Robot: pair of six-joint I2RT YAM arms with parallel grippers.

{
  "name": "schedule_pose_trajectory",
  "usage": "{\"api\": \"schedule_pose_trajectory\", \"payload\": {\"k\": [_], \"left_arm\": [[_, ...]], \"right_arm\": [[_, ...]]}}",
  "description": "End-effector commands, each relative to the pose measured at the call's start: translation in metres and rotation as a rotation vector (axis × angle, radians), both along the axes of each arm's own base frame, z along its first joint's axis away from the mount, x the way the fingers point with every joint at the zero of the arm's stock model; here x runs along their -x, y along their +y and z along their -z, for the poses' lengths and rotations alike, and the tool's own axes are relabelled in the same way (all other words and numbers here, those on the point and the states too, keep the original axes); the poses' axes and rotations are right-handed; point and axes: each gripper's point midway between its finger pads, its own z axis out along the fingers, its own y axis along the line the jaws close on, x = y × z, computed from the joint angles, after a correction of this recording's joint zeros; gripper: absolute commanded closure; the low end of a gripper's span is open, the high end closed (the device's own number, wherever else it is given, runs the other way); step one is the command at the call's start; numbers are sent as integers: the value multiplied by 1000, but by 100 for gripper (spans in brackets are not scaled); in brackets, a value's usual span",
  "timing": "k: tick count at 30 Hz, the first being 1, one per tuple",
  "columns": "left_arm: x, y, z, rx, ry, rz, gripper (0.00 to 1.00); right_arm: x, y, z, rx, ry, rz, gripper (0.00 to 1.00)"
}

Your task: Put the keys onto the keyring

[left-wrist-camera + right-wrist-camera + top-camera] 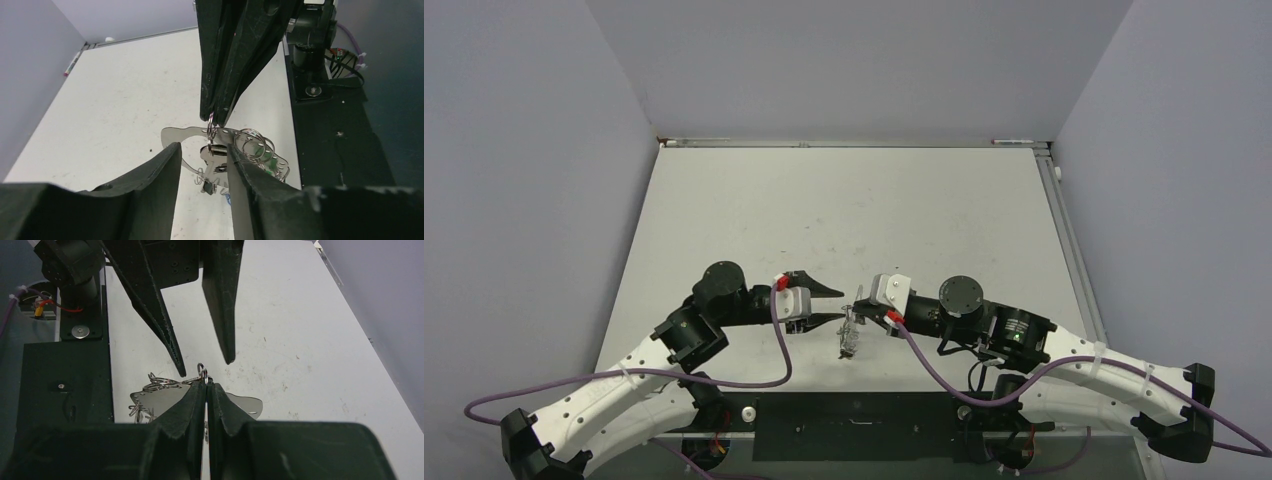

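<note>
My right gripper (857, 311) (205, 385) is shut on a small silver split ring (201, 371). From that ring hangs the keyring (175, 134), which looks like a wide flat silver piece with a row of small holes (160, 399). It carries several split rings (250, 140) and keys, including a silver key (220, 162), with black, green and blue bits half hidden. The bunch hangs well above the table (849, 342). My left gripper (842, 304) (202, 147) is open, with its fingers on either side of the hanging silver key. I cannot tell whether they touch it.
The white table (854, 210) has grey walls on the left, back and right. A black base plate (864, 410) lies at the near edge between the arm bases. A pen (72, 62) lies at the far table edge.
</note>
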Motion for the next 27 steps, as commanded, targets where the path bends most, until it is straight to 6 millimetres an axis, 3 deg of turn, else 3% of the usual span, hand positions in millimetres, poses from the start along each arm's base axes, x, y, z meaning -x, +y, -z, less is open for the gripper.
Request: {"api": "schedule_pose_trajectory", "payload": {"k": [1,7,12,27], "left_arm": [[0,0,-15,55,-35,-8,58],[4,-3,-17,70,-19,20,57],[6,-7,-18,79,-1,44,67],[11,-13,-16,86,36,88,79]], "right_arm": [[2,3,-46,-136,-52,-7,95],[3,4,-47,-142,-54,-13,95],[4,7,-45,-139,-54,-25,95],[8,12,-44,-141,-57,-58,95]]}}
